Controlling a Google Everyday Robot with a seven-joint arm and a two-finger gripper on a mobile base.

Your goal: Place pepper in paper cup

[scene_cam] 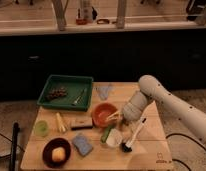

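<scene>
The green pepper [106,134] lies slanted on the wooden table, its upper end close against the left rim of the small white paper cup [114,140]. I cannot tell whether it touches the cup. My gripper [119,125] hangs at the end of the white arm [161,97], which reaches in from the right. It is just above the cup and the pepper's upper end, next to the orange bowl [103,114]. The gripper's underside is hidden by the wrist.
A green tray [66,92] with dark grapes sits at the back left. A light green cup [41,128], pale yellow sticks [60,122], a brown bar [82,123], a blue sponge [83,144] and a dark bowl [57,152] with a yellow fruit lie left. A white-handled brush [134,135] lies right of the cup.
</scene>
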